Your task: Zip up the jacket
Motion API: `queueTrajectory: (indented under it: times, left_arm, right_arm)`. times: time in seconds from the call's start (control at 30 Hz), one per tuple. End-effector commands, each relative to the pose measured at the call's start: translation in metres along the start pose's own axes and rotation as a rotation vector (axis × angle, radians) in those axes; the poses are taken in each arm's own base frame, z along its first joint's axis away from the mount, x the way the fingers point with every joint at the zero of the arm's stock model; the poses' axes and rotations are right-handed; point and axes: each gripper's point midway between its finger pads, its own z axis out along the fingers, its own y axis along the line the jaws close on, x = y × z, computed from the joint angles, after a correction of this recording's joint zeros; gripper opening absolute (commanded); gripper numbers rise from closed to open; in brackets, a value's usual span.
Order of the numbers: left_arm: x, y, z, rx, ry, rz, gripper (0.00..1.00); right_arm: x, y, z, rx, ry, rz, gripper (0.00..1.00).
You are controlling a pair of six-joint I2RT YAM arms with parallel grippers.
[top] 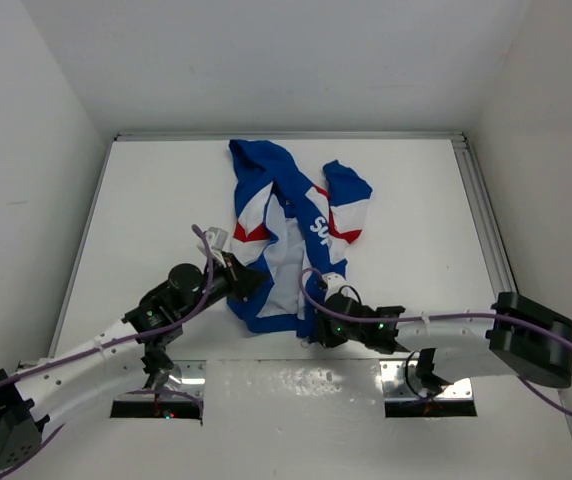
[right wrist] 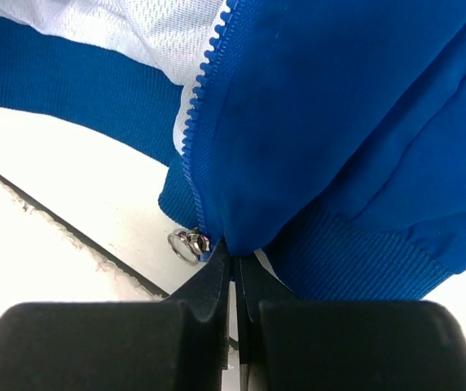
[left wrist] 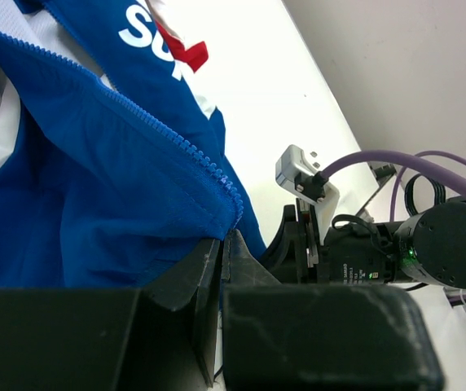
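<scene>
The blue jacket (top: 288, 232) with red and white panels lies open on the table, hem toward me, white lining showing. My left gripper (top: 247, 283) is shut on the hem's left front edge; in the left wrist view its tips (left wrist: 226, 241) pinch blue fabric (left wrist: 94, 179) at the end of the zipper teeth (left wrist: 176, 140). My right gripper (top: 318, 328) is shut on the hem's right front edge; in the right wrist view its tips (right wrist: 235, 259) pinch blue cloth (right wrist: 339, 114) beside the silver zipper slider with ring pull (right wrist: 186, 243).
A metal rail (top: 486, 215) runs along the table's right side. White walls enclose the back and sides. The right arm's wrist camera and purple cable (left wrist: 363, 159) show in the left wrist view, close to my left gripper.
</scene>
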Motion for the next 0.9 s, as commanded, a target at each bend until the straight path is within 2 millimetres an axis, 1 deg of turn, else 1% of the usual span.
queueTrajectory:
  times: [0.0,0.03,0.13,0.17,0.2,0.23,0.27,0.37,0.4,0.47,0.57,0.7,0.73,0.83,0.87]
  left_arm:
    - [-0.012,-0.006,0.002,0.02,-0.038,-0.002,0.0]
    - [-0.012,-0.005,0.003,0.023,-0.038,-0.003,0.0]
    - [-0.009,-0.007,0.006,0.045,-0.04,-0.022,0.0]
    - [-0.013,-0.013,0.006,0.061,-0.041,-0.017,0.0]
    - [-0.013,-0.014,0.007,0.061,-0.034,-0.012,0.0]
    - [-0.016,-0.016,0.007,0.066,-0.04,-0.01,0.0]
    - [-0.019,-0.018,0.007,0.071,-0.056,-0.011,0.0]
    - [-0.025,-0.021,0.007,0.073,-0.068,-0.013,0.0]
    - [-0.025,-0.022,0.008,0.077,-0.067,-0.013,0.0]
    - [-0.026,-0.024,0.008,0.089,-0.075,-0.015,0.0]
    - [-0.025,-0.025,0.009,0.099,-0.074,-0.022,0.0]
    - [-0.024,-0.024,0.013,0.097,-0.07,-0.022,0.0]
    - [-0.025,-0.026,0.014,0.104,-0.073,-0.022,0.0]
    - [-0.028,-0.031,0.015,0.124,-0.072,-0.008,0.0]
    - [-0.029,-0.033,0.015,0.128,-0.077,-0.009,0.0]
  right_arm:
    - [-0.013,0.005,-0.001,-0.02,-0.066,0.002,0.0]
    - [-0.023,0.012,-0.003,-0.055,-0.105,-0.023,0.0]
    - [-0.061,0.034,-0.019,-0.141,-0.264,-0.075,0.0]
    - [-0.07,0.039,-0.024,-0.165,-0.312,-0.088,0.0]
    - [-0.086,0.048,-0.036,-0.209,-0.391,-0.091,0.0]
    - [-0.098,0.052,-0.043,-0.248,-0.478,-0.105,0.0]
    - [-0.119,0.061,-0.058,-0.285,-0.587,-0.112,0.0]
    - [-0.133,0.06,-0.07,-0.292,-0.691,-0.127,0.0]
    - [-0.142,0.064,-0.077,-0.313,-0.744,-0.124,0.0]
    - [-0.145,0.064,-0.08,-0.326,-0.774,-0.127,0.0]
    - [-0.152,0.073,-0.09,-0.38,-0.839,-0.12,0.0]
    - [-0.158,0.088,-0.101,-0.456,-0.872,-0.14,0.0]
    - [-0.161,0.092,-0.107,-0.474,-0.886,-0.141,0.0]
    - [-0.161,0.104,-0.121,-0.55,-0.902,-0.155,0.0]
    - [-0.158,0.105,-0.119,-0.557,-0.885,-0.165,0.0]
